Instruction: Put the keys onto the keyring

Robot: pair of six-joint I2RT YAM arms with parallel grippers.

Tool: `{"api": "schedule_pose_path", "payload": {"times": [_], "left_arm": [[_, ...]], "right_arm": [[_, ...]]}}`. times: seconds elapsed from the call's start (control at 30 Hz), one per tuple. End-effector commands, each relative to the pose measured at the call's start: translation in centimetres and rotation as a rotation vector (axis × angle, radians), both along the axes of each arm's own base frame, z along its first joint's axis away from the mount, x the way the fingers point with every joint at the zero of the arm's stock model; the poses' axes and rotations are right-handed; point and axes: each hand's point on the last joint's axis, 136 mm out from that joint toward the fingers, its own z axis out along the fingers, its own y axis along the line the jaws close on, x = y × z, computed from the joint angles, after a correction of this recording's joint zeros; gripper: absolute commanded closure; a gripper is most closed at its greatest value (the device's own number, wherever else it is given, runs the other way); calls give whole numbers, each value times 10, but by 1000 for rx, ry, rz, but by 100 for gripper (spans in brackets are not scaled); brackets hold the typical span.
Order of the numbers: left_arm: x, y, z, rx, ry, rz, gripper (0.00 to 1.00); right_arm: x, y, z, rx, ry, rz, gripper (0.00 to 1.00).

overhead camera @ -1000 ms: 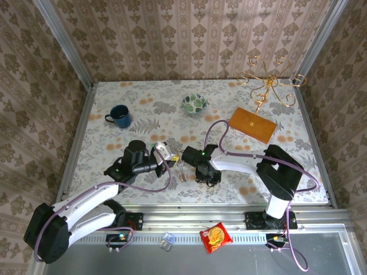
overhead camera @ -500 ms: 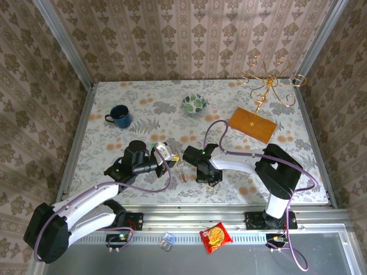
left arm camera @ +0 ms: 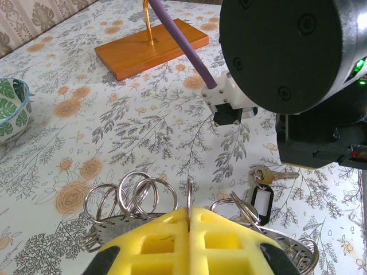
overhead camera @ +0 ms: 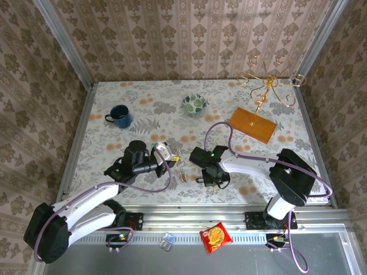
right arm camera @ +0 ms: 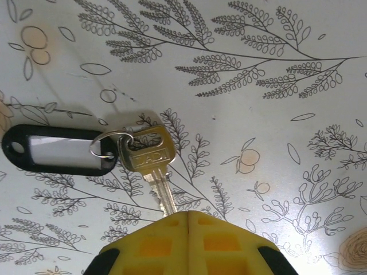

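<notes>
Nothing is threaded yet, by the look of it. The brass key (right arm camera: 148, 154) lies flat on the worktop (right arm camera: 275, 86), apart from the keyring (left arm camera: 188, 197), so the whole job of opening the ring and sliding the key on is left. The left pincer (left arm camera: 189, 220) has its yellow fingers pressed together, pinching the keyring edge-on at their seam, with more steel rings (left arm camera: 137, 195) fanned out just beyond the tips on either side. From that pincer the key sits ahead and off to the right. The right pincer (right arm camera: 188, 226) is also pressed together, just over the key. The blade's tip passes out of sight beneath its fingers, and I cannot tell whether it is gripped. The key's long axis runs almost straight out from this pincer, blade toward it and head away. A small ring (right arm camera: 105, 143) joins the head to a black tag (right arm camera: 57, 150) lying crosswise to the left.
</notes>
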Motion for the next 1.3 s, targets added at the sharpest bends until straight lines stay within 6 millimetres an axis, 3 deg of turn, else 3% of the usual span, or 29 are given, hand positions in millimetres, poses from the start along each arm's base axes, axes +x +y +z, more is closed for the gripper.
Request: {"api": "schedule_pose_path", "payload": {"times": [0.0, 0.17, 0.27, 0.43, 0.83, 1.27], "left_arm": [[-1, -2, 9, -15, -42, -12, 100], [-1, -2, 9, -16, -43, -14, 100], [-1, -2, 9, -18, -44, -15, 100], [-1, -2, 8, -17, -43, -14, 100], [-1, -2, 8, -17, -43, -15, 100], [-1, -2, 8, -14, -40, -15, 100]], "right_arm": [[-1, 0, 2, 18, 9, 18, 100], [4, 7, 4, 34, 0, -8, 100], [8, 16, 8, 69, -8, -46, 79], [15, 32, 6, 113, -14, -133, 70], [28, 35, -8, 54, -26, -185, 70], [30, 25, -8, -12, -41, -190, 80]]}}
